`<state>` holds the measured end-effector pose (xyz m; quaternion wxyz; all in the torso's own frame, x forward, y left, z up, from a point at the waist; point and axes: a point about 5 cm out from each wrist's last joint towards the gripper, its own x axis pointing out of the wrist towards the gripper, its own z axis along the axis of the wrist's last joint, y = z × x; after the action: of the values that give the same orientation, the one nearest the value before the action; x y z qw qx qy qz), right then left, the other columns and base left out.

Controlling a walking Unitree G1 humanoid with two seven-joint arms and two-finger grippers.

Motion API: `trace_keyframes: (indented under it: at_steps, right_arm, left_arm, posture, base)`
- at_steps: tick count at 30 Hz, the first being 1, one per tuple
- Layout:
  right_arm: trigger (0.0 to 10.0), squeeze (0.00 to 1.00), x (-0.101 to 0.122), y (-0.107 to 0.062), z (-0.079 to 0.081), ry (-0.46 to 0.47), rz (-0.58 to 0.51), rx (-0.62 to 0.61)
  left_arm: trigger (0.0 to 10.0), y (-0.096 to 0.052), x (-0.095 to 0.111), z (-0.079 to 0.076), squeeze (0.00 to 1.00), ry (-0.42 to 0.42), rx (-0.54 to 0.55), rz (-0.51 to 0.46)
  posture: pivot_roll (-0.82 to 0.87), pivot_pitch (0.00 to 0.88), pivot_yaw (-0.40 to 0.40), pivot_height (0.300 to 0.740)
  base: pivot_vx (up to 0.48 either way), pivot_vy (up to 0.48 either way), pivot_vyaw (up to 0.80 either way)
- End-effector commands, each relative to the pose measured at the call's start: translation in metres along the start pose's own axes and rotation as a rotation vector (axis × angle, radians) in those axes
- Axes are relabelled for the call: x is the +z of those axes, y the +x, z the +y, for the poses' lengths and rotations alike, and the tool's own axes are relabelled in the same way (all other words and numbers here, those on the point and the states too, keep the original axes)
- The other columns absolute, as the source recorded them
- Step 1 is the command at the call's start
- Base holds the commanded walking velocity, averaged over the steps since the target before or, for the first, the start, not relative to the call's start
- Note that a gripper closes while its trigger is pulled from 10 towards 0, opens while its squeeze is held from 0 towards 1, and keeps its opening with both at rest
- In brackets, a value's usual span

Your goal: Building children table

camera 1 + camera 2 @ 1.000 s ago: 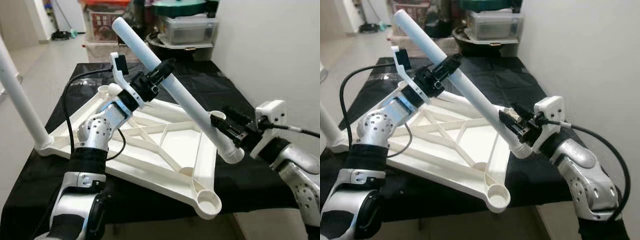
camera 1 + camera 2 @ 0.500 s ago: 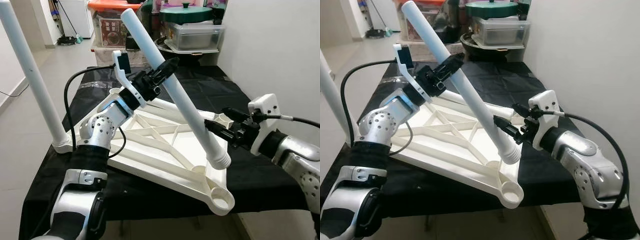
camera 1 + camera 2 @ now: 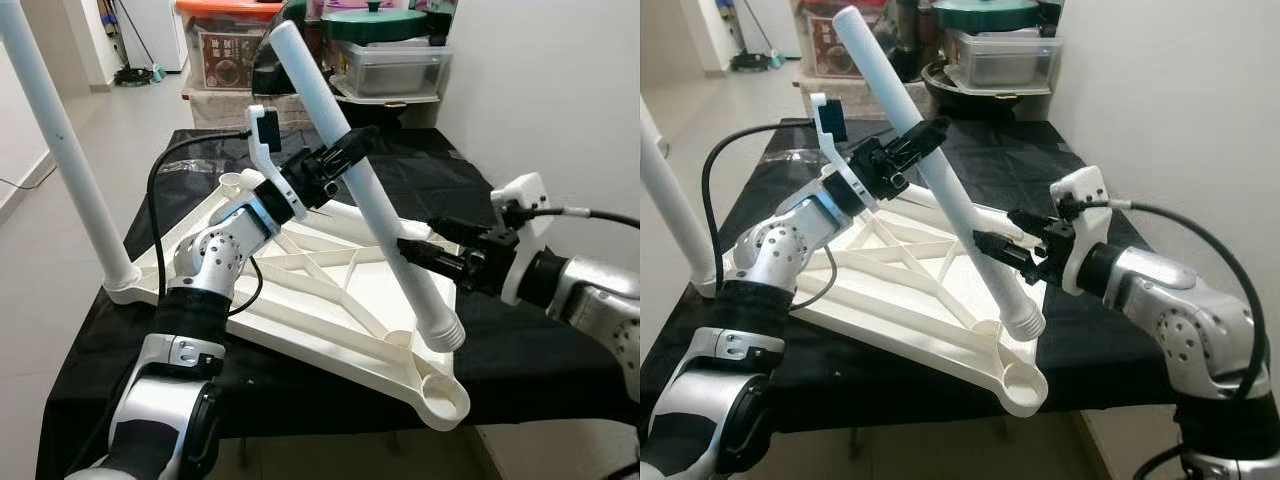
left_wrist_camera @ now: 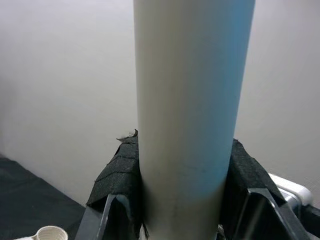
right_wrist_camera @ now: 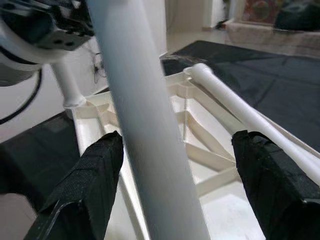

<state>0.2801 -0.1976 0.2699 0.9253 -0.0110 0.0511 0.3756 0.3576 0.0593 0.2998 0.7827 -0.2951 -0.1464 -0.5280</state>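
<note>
Leg held slantwise over the tabletop.
The left gripper [image 3: 345, 160] clamps the leg [image 3: 366, 195] mid-length; the right gripper [image 3: 415, 250], spread wide, straddles it lower down, above the tabletop's [image 3: 330, 300] near-right corner.

White leg tube [image 3: 365, 195], plain, ribbed at lower end. White tabletop frame [image 3: 330, 290], plain, ribbed underside. A second white leg [image 3: 65, 150] stands in a corner. Desk [image 3: 520, 350] covered in black cloth. Left end effector [image 3: 338, 160] and right end effector [image 3: 425, 245]: black fingers, silver arms. Background: green lid [image 3: 378, 22], orange lid [image 3: 225, 8], pale wall.
</note>
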Motion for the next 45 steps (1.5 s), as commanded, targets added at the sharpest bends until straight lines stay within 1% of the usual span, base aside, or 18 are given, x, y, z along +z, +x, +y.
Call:
trace_keyframes:
  at_steps: [1,6,9,10,14,17,19,22,24,28,37,42,45]
  right_arm:
    - [10.0,0.00,0.002,-0.002,0.006,-0.002,0.020,0.052]
    - [10.0,0.00,-0.001,0.001,0.008,0.005,0.044,0.047]
    - [10.0,0.00,-0.012,0.013,0.015,0.015,0.091,0.072]
    - [10.0,0.00,-0.012,0.013,0.015,0.015,0.091,0.072]
    - [10.0,0.00,-0.022,0.026,0.013,0.021,0.173,0.043]
    - [10.0,0.00,-0.023,0.028,0.012,0.023,0.181,0.033]
    - [10.0,0.00,-0.024,0.033,0.006,0.030,0.204,-0.003]
    - [10.0,0.00,-0.024,0.034,0.004,0.034,0.211,-0.016]
    - [10.0,0.00,-0.022,0.038,-0.002,0.035,0.215,-0.051]
    - [10.0,0.00,-0.018,0.044,-0.006,0.030,0.215,-0.080]
    - [10.0,0.00,-0.016,0.050,-0.007,0.022,0.233,-0.087]
    - [10.0,0.00,-0.016,0.055,-0.001,-0.027,0.246,-0.050]
    - [10.0,0.00,-0.016,0.055,0.000,-0.032,0.249,-0.045]
  left_arm:
    - [10.0,0.005,0.000,-0.002,0.00,0.010,-0.015,0.005]
    - [10.0,0.007,-0.001,-0.002,0.00,0.009,-0.017,0.004]
    - [10.0,0.013,-0.003,-0.003,0.00,0.002,-0.023,-0.005]
    - [10.0,0.013,-0.003,-0.003,0.00,0.002,-0.023,-0.005]
    - [10.0,0.018,-0.004,-0.006,0.00,-0.007,-0.037,-0.012]
    - [10.0,0.019,-0.005,-0.006,0.00,-0.008,-0.038,-0.013]
    - [10.0,0.019,-0.006,-0.005,0.00,-0.013,-0.036,-0.016]
    - [10.0,0.019,-0.006,-0.005,0.00,-0.016,-0.034,-0.018]
    - [10.0,0.020,-0.006,-0.005,0.00,-0.017,-0.033,-0.021]
    - [10.0,0.020,-0.006,-0.005,0.00,-0.019,-0.033,-0.023]
    - [10.0,0.020,-0.008,-0.004,0.00,-0.023,-0.031,-0.024]
    - [10.0,0.019,-0.010,-0.003,0.00,-0.016,-0.030,-0.022]
    - [10.0,0.020,-0.009,-0.003,0.00,-0.017,-0.029,-0.023]
  posture:
    - [0.05,0.000,-0.036,0.740]
    - [0.05,0.000,-0.036,0.740]
    - [0.05,0.000,-0.031,0.740]
    - [0.05,0.000,-0.031,0.740]
    - [0.05,0.000,-0.028,0.740]
    - [0.05,0.000,-0.028,0.740]
    - [0.05,0.000,-0.027,0.740]
    - [0.05,0.000,-0.027,0.740]
    - [0.04,0.000,-0.026,0.740]
    - [0.04,0.000,-0.027,0.740]
    - [0.04,0.000,-0.030,0.740]
    - [0.04,0.000,-0.031,0.740]
    - [0.04,0.000,-0.031,0.740]
  base:
    - [0.000,0.000,0.00]
    - [0.000,0.000,0.00]
    - [0.000,0.000,0.00]
    - [0.000,0.000,0.00]
    - [0.000,0.000,0.00]
    - [0.000,0.000,0.00]
    - [0.000,0.000,0.00]
    - [0.000,0.000,0.00]
    - [0.000,0.000,0.00]
    - [0.000,0.000,0.00]
    - [0.000,0.000,0.00]
    - [0.000,0.000,0.00]
    - [0.000,0.000,0.00]
